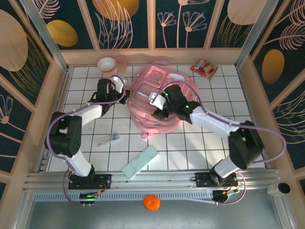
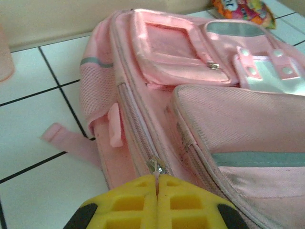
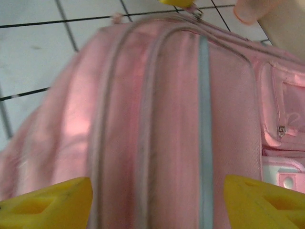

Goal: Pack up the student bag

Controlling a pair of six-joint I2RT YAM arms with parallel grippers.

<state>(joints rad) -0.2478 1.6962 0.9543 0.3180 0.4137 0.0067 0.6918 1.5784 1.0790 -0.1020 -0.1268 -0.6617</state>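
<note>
Top external view: the student bag [image 1: 159, 98] is seen lying flat on the tiled table [image 1: 200, 143], at its middle and toward the far wall, with both arms bent over it.
Left gripper [image 2: 157, 177]: the yellow fingers are pressed together, and the metal zipper pull [image 2: 156, 165] of the long zip on the bag's left side is pinched at their tips.
Right gripper [image 3: 155, 191]: the fingers are spread wide above the bag's front panel. Nothing is held between them, and whether the fabric is touched cannot be told.
Step in hand: judged to be the opening of the main zip, so that things can be put inside.
How it is done well: the pull is best drawn along the line of the zip track rather than lifted away from it. The soft fabric should be pinned down near the track by the free claw, so that the bag is not dragged along.
Risk: the small pull may be lost from the pinch where the track curves.
Loose items: a pale green case [image 1: 139, 162] and a pen-like item [image 1: 108, 140] are seen near the arm bases, and a snack packet [image 1: 204, 68] by the far wall.
</note>
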